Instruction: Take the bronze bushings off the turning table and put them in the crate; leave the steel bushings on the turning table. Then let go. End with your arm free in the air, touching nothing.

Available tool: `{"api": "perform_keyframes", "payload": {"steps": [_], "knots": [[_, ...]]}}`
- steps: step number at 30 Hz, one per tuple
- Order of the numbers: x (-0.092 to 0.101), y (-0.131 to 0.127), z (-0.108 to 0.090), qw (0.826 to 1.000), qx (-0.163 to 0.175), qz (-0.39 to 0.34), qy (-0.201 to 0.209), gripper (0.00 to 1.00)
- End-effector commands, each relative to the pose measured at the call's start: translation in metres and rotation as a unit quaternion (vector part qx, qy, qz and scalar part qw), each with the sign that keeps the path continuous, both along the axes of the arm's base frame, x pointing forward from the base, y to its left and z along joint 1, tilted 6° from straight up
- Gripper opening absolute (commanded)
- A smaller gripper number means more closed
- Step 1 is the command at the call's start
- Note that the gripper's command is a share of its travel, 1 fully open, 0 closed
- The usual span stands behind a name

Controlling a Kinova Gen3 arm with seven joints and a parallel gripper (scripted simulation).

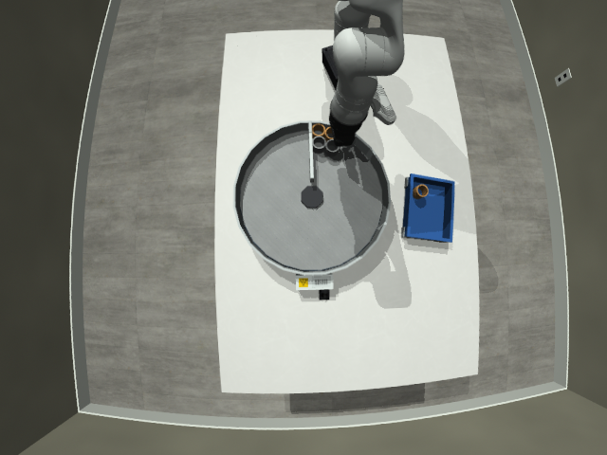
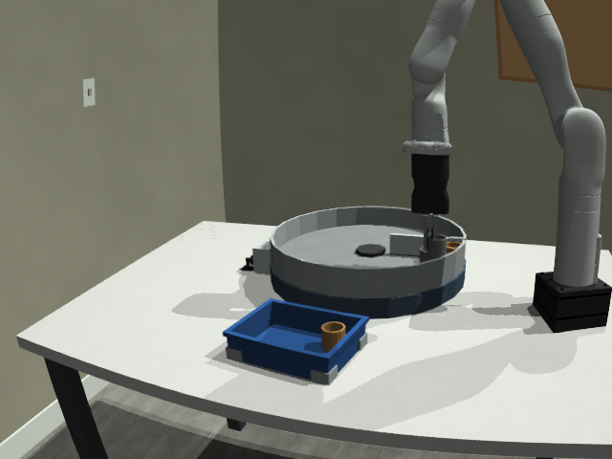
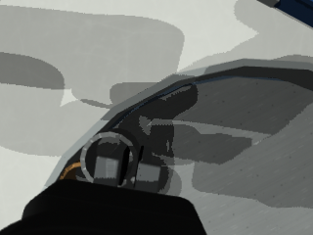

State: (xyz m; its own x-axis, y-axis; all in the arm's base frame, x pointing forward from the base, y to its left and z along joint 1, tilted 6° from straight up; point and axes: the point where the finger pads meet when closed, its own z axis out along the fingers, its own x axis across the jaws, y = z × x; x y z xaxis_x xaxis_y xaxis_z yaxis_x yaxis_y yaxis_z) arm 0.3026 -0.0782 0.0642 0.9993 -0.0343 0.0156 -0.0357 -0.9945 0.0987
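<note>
You see the narrowed tool (image 1: 342, 142) (image 2: 430, 242) (image 3: 134, 159) pinching a steel bushing (image 2: 439, 249) (image 3: 83, 161) by its wall above the turning table (image 1: 284, 215) (image 2: 365, 281) (image 3: 289, 100); one bronze bushing (image 1: 415, 192) (image 2: 333, 339) stands in the crate (image 1: 429, 223) (image 2: 284, 337), others beside the divider (image 1: 310, 156) (image 2: 405, 244).

A raised steel bushing (image 1: 327, 148) (image 2: 439, 249) (image 3: 83, 162) hangs over the grey turning table (image 1: 294, 229) (image 2: 326, 242) (image 3: 274, 171) near bronze bushings (image 1: 319, 124) (image 2: 453, 244) (image 3: 71, 167); another (image 1: 415, 192) (image 2: 333, 338) stands in the blue crate (image 1: 426, 227) (image 2: 281, 336) (image 3: 299, 13)

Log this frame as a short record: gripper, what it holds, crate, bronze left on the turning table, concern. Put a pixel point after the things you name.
gripper: shut (image 1: 340, 145) (image 2: 429, 243) (image 3: 129, 168)
held: a steel bushing (image 1: 326, 145) (image 2: 439, 249) (image 3: 85, 152), one finger inside its ring, one outside
crate: blue (image 1: 408, 208) (image 2: 278, 363) (image 3: 299, 13), one bronze bushing (image 1: 415, 191) (image 2: 333, 340) inside
bronze left: two visible from above (image 1: 319, 124)
turning table: gray wall (image 1: 236, 188) (image 2: 336, 281) (image 3: 245, 63)
concern: seems the wrong kind to lift; steel should stay
</note>
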Motion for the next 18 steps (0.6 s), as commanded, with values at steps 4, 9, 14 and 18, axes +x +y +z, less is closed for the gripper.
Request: {"api": "perform_keyframes", "payload": {"steps": [4,9,14,18], "knots": [[0.0005,0.0002,0.002,1.0,0.0,0.0,-0.001,0.0],[0.0004,0.0007,0.008,1.0,0.0,0.0,-0.001,0.0],[0.0004,0.0007,0.008,1.0,0.0,0.0,-0.001,0.0],[0.0004,0.0007,0.008,1.0,0.0,0.0,-0.001,0.0]]}}
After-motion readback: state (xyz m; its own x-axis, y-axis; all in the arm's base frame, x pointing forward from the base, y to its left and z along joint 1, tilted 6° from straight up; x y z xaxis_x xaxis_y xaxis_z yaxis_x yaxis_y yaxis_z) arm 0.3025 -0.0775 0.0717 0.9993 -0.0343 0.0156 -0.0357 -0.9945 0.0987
